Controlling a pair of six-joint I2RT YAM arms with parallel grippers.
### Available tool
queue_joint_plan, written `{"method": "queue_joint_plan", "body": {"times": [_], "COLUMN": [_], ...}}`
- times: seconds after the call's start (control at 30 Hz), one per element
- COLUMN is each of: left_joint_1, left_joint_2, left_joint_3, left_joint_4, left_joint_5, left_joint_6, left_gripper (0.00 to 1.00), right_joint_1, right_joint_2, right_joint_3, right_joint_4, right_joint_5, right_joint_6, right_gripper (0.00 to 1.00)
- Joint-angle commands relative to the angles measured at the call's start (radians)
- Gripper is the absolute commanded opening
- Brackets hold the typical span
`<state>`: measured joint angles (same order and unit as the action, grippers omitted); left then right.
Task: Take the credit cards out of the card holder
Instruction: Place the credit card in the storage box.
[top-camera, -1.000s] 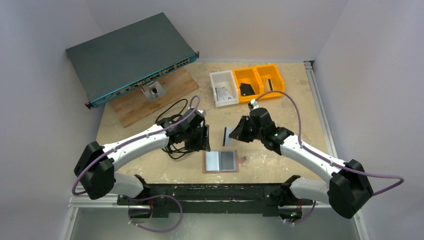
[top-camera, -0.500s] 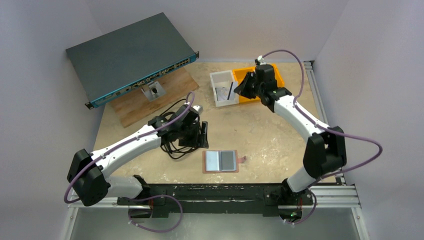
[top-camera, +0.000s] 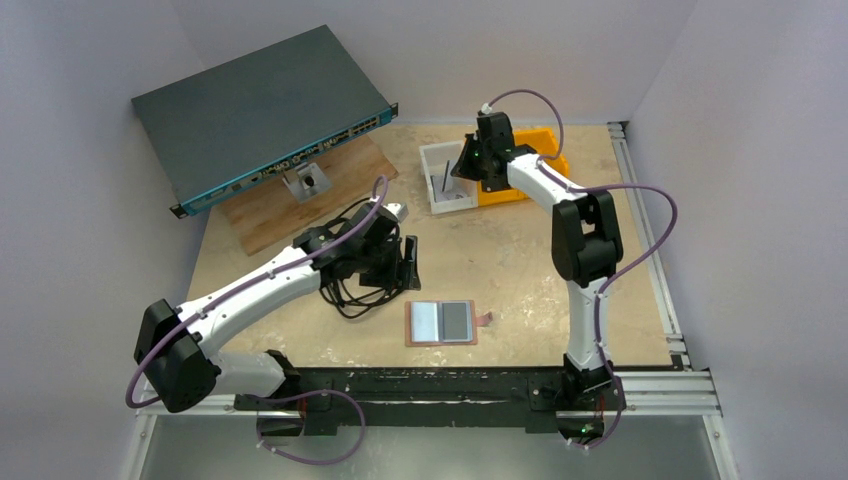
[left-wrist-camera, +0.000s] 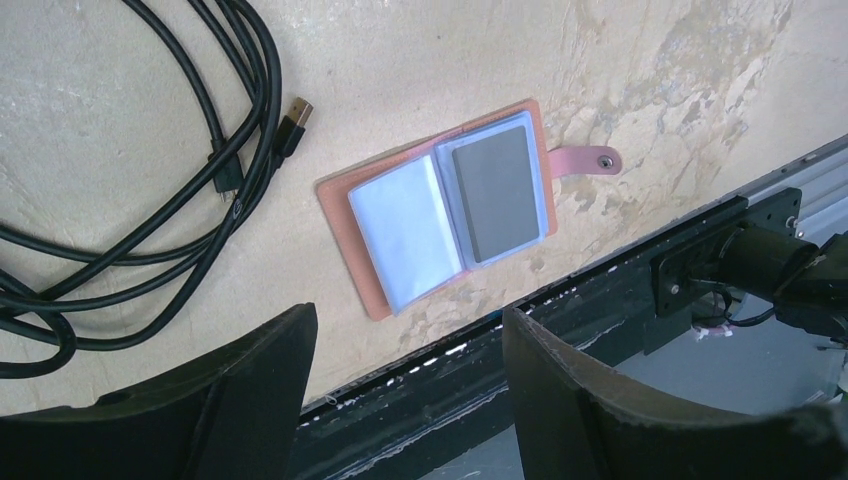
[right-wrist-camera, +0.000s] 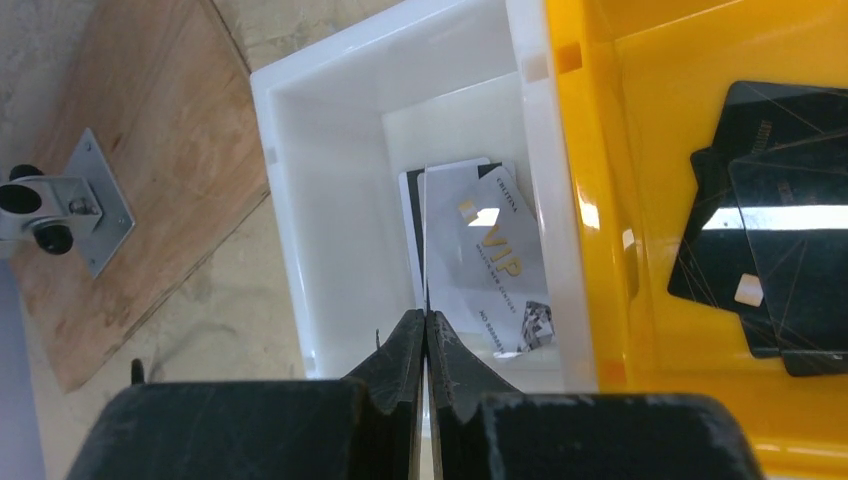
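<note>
The salmon-pink leather bifold card holder (left-wrist-camera: 440, 205) is lying open on the beige tabletop (top-camera: 510, 270), a dark grey plastic card (left-wrist-camera: 495, 190) showing in its right clear pocket. The left fingers (left-wrist-camera: 280, 380) are hovering spread above it, gripping nothing. The right fingers (right-wrist-camera: 405, 355) are pinching a thin upright card (top-camera: 443, 182) edge-on over the white rectangular plastic bin (right-wrist-camera: 300, 200).

You can read one word for certain: "VIP", in gold letters, on the pale card (right-wrist-camera: 487, 262) lying in the white bin (right-wrist-camera: 330, 210). That card also carries smaller print near its top edge and under the gold word, but it is too small for you to make out. Nothing else shows readable text.
</note>
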<state>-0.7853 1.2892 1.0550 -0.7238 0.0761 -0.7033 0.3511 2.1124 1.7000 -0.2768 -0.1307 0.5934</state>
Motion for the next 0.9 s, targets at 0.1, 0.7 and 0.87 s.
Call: {"method": "queue_joint_plan", "body": {"times": [0.1,0.7,0.87], "left_joint_1": [0.007,0.008,0.007], "left_joint_2": [0.006,0.022,0.03], "left_joint_3": [0.033,-0.003,-0.046], "left_joint_4": [0.003,0.045,0.085], "left_joint_5": [-0.008,0.012,0.04], "left_joint_6": [-0.017,-0.04,-0.058], "left_gripper": [0.68,0.78,0.71], "right_joint_1": [0.0,0.025,0.068], "right_joint_2": [0.03,-0.091,-0.256], "right_joint_3": [0.102,0.07,-0.089], "right_joint_4": [-0.041,-0.105,-0.099], "right_joint_5": [-0.018,0.004,0.039], "right_joint_6": [-0.037,-0.068,-0.037], "right_gripper": [0.0,0.32,0.34]}}
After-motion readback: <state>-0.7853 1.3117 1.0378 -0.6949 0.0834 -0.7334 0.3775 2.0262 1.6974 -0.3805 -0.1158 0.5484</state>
